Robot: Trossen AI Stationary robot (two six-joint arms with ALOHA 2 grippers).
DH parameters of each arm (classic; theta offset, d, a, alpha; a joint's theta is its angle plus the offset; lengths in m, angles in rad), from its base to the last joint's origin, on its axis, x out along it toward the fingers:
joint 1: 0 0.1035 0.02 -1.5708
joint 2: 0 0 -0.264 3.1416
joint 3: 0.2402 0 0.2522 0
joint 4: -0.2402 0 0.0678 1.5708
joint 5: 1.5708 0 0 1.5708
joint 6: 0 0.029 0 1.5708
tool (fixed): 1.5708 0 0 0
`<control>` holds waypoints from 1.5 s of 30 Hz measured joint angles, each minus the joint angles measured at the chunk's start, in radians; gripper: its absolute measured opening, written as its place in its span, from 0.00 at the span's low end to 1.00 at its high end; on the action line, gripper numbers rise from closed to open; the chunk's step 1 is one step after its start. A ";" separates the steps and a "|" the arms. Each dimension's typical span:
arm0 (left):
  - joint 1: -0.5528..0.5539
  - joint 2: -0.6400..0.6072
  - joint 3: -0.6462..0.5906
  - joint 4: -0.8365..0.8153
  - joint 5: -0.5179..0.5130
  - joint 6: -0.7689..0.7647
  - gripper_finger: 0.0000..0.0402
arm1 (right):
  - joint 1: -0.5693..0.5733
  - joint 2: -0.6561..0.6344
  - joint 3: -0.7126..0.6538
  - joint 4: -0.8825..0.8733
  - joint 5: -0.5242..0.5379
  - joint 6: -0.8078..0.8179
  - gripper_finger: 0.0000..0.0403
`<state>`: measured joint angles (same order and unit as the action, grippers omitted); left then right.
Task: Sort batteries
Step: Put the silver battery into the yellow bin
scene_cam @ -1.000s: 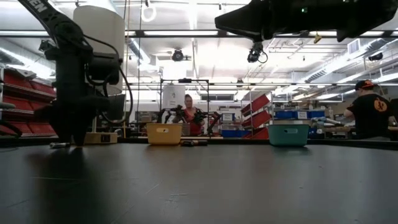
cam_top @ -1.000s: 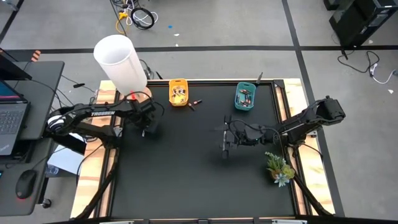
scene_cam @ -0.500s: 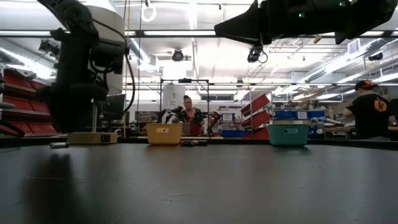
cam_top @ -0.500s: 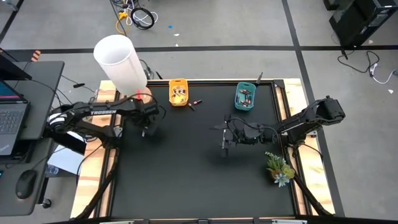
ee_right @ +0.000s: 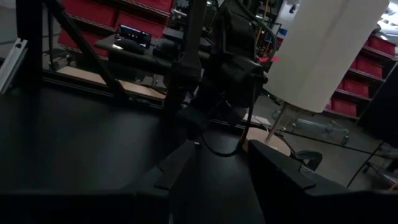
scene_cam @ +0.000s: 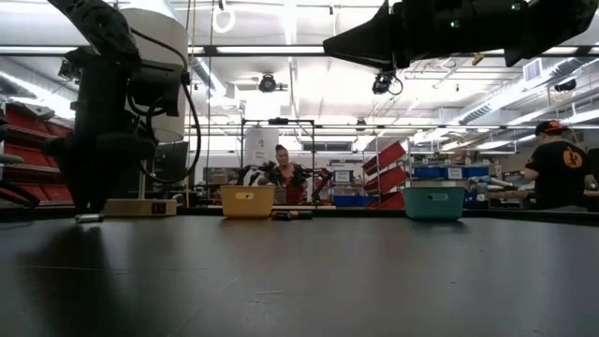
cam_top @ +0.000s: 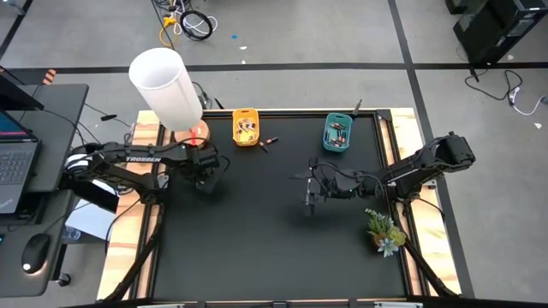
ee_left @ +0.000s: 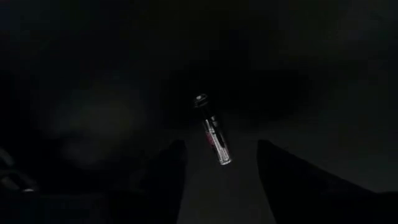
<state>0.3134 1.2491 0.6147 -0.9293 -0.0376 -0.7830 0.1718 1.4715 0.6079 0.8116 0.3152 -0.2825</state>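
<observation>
One battery (ee_left: 212, 139) lies on the worktop (cam_top: 257, 222) between the left tool's (ee_left: 217, 180) spread fingers. The right tool (ee_right: 208, 165) hovers mid-worktop, fingers apart, holding nothing.

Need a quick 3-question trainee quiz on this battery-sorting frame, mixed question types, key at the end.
1. True or false: the left claw stands open over a slim dark battery lying on the black table.
2. Which small plastic bin sits nearer the tall white cylinder: A yellow bin, B teal bin?
3. Fill in: the right claw hangs ___ the table, holding nothing.

Key: 1 true; 2 A; 3 above.
</observation>
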 joint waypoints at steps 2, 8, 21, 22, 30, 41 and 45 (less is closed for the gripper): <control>0.000 0.000 -0.002 0.004 -0.001 0.013 0.48 | -0.001 0.000 0.000 0.001 -0.007 0.000 0.39; 0.000 -0.004 -0.099 0.158 0.059 0.000 0.40 | 0.000 0.000 0.000 0.006 -0.036 0.022 0.39; -0.048 -0.003 -0.128 0.169 -0.027 -0.008 0.13 | -0.006 0.000 0.000 0.016 -0.051 0.029 0.39; -0.054 -0.003 -0.128 0.167 -0.037 -0.007 0.11 | -0.006 0.000 0.000 0.017 -0.051 0.029 0.39; -0.122 -0.001 -0.130 0.160 -0.110 -0.013 0.01 | -0.006 0.000 0.000 0.010 -0.050 0.034 0.39; -0.184 0.004 -0.026 0.202 -0.201 0.046 0.00 | -0.040 0.000 0.000 -0.032 -0.045 0.070 0.39; -0.185 0.004 0.019 0.241 -0.205 0.113 0.00 | -0.058 0.000 0.000 -0.054 -0.045 0.101 0.39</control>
<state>0.1285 1.2530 0.6337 -0.6879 -0.2429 -0.6702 0.1133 1.4719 0.6083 0.7581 0.2699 -0.1814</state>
